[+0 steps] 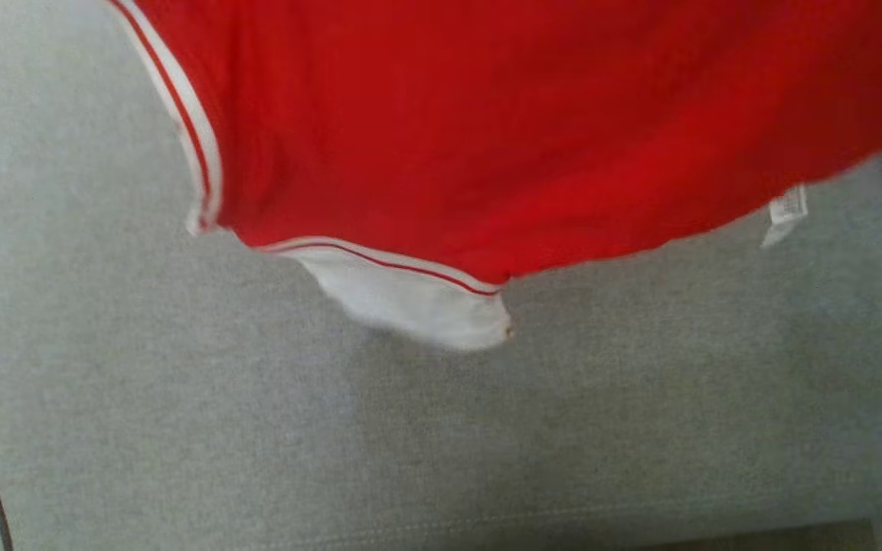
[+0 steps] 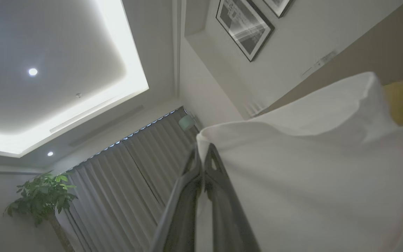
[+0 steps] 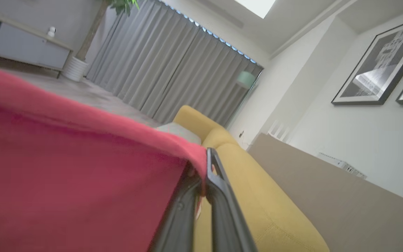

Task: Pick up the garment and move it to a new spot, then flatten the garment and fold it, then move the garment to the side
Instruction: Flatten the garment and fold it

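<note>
As your left gripper (image 2: pixel 203 157) pinches white trim and your right gripper (image 3: pixel 206 164) red cloth, the soft garment (image 1: pixel 487 138) hangs curved.

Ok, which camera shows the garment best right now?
The head view: the red garment spreads over the grey surface, white trim and label visible. The left wrist view shows white cloth pinched in the left gripper; the right wrist view shows red cloth pinched in the right gripper.
</note>
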`<state>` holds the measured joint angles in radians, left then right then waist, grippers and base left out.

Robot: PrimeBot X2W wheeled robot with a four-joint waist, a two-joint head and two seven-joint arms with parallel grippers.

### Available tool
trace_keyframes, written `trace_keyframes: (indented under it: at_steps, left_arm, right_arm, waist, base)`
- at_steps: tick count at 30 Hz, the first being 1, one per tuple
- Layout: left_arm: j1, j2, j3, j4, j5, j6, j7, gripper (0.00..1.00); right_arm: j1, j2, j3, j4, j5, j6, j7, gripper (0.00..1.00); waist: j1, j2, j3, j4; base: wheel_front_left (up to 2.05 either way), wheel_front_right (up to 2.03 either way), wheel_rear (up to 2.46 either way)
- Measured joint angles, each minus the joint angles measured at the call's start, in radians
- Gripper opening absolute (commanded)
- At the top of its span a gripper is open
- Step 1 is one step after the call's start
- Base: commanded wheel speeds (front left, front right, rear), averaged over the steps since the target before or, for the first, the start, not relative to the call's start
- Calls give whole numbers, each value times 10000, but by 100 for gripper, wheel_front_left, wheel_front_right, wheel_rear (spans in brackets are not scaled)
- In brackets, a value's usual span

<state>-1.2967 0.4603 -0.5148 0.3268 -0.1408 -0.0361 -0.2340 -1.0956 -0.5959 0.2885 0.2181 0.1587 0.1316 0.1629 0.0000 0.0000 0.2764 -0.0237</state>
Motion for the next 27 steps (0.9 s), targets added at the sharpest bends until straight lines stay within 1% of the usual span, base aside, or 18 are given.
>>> trace_keyframes:
  at_steps: [3,7,11,14,17,20,22,23,27]
  left_arm:
    - [-1205,-247,-155,1327,309,-174,-142,0]
    - [-2689,-646,-284,2562,782,-192,-230,0]
    - [-3921,-780,-351,2740,1266,-17,-230,0]
    - [-4291,-823,-341,2295,1377,190,-242,0]
    - [-4035,-786,-395,1764,1315,186,-244,0]
    - [-3328,-683,-391,1095,1085,186,-244,0]
    - [-2464,-593,-391,575,834,161,-244,0]
    - [-1941,-562,-385,328,654,67,-244,0]
    - [673,-468,-374,-681,100,12,-244,0]
  right_arm:
    - [-1300,-48,660,1210,-2,0,-138,0]
    - [-2844,27,1289,2690,-107,0,-782,0]
    - [-4147,368,1344,3875,-564,0,-1607,0]
    - [-4818,535,1499,4767,-1032,0,-2301,0]
    - [-4824,560,1785,5371,-1089,0,-2612,0]
    - [-4717,575,1964,5839,-1081,0,-2884,0]
    - [-4460,571,2069,6080,-1041,0,-3022,0]
    - [-4255,562,2102,6178,-1003,0,-3129,0]
    - [-2909,541,2238,6456,-631,0,-3452,0]
  waist:
    - [1,0,645,17]
    - [2,0,1456,26]
    - [3,-1,2100,22]
    - [3,-1,2431,97]
    - [2,0,2517,267]
    - [2,0,2587,466]
    - [1,0,2598,608]
    - [1,0,2588,679]
    - [1,0,2396,857]
  base:
    - [0,0,0]
    - [0,0,0]
    - [0,0,0]
    - [0,0,0]
    - [0,0,0]
    - [0,0,0]
    - [0,0,0]
    - [0,0,0]
    - [0,0,0]
